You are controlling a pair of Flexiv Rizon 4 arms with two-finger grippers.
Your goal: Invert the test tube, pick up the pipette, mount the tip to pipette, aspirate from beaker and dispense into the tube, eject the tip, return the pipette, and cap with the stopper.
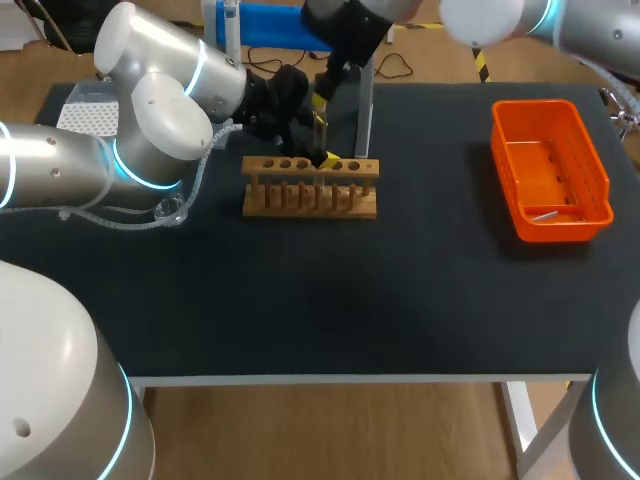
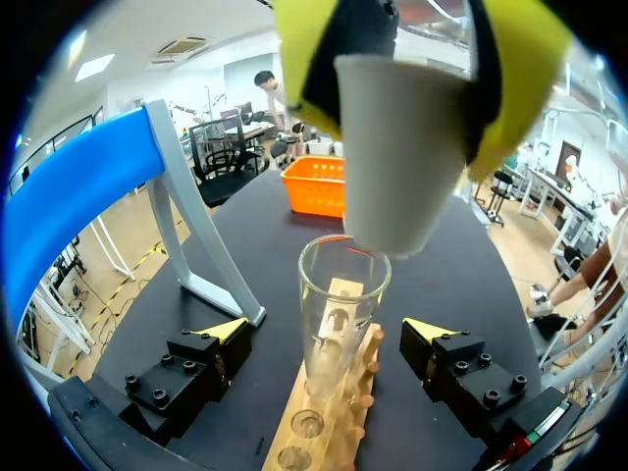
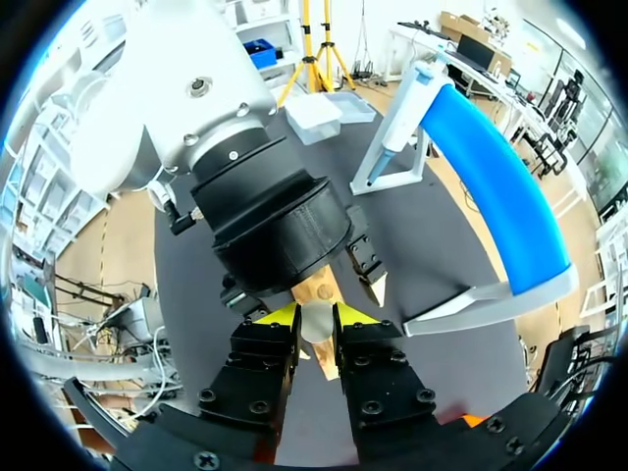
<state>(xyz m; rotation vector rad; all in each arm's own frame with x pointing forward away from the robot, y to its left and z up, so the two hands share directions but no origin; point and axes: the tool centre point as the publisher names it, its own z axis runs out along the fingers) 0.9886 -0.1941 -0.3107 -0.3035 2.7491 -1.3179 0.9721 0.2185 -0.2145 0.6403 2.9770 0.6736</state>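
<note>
R gripper (image 3: 316, 322) – stopper (image 2: 397, 147) pinched, above tube (image 2: 341, 304)

Stopper (image 2: 392, 157) above 1 tube (image 2: 339, 314) (in rack (image 1: 310, 195)), basket (image 1: 560, 228) right

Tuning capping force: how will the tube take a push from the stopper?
Tube looks like thin clear glass, so probably brittle under a hard push. It stands tall with only its lower end in the rack, so an off-centre stopper may tilt it. The left fingers stand apart from it, so likely no bracing.
</note>
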